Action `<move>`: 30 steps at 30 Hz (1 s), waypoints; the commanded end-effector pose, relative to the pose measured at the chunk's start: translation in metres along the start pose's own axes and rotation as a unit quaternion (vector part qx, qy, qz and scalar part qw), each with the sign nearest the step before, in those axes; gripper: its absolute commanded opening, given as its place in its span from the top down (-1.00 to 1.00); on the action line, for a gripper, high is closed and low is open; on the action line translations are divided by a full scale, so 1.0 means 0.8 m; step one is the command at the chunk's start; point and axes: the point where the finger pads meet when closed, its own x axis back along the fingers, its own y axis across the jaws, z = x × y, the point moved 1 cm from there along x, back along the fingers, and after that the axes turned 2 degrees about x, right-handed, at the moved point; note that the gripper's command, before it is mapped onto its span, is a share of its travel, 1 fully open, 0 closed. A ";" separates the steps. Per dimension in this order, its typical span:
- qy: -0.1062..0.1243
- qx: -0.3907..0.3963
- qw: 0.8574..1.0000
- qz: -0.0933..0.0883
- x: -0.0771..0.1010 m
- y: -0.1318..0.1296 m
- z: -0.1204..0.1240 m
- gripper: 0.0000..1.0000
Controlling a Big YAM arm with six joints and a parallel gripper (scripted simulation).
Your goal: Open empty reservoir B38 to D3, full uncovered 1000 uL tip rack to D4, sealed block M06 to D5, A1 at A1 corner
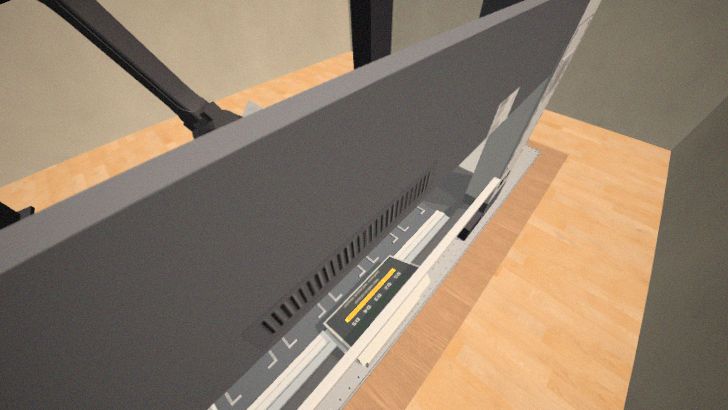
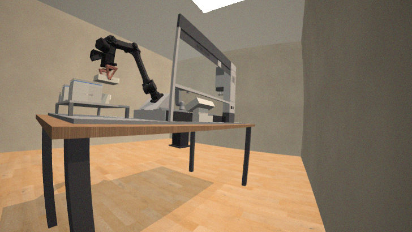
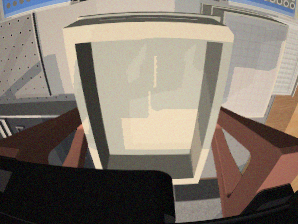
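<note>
A grey panel (image 1: 254, 203) is hiding most of the deck; behind it, the arm (image 1: 152, 76) is disappearing.

A: Where does the top camera sit?

B: High, looking steeply down just behind a big grey panel (image 1: 254, 213) that hides most of the deck strip (image 1: 356, 264).

A: The exterior one?

B: Low and far off, just above table (image 2: 144, 129) height, facing the arm (image 2: 141, 66) and the shelf (image 2: 92, 104).

A: And the wrist?

B: Right above the gripper (image 3: 149, 163), staring down. Exterior shares its gripper (image 2: 108, 75) and held tray (image 2: 106, 80).
</note>
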 end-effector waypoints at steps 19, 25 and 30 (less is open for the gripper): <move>-0.014 -0.007 1.000 -0.010 0.024 -0.003 0.004 1.00; -0.021 -0.012 1.000 -0.014 0.024 0.000 0.010 1.00; -0.021 -0.012 1.000 -0.014 0.023 0.001 0.025 1.00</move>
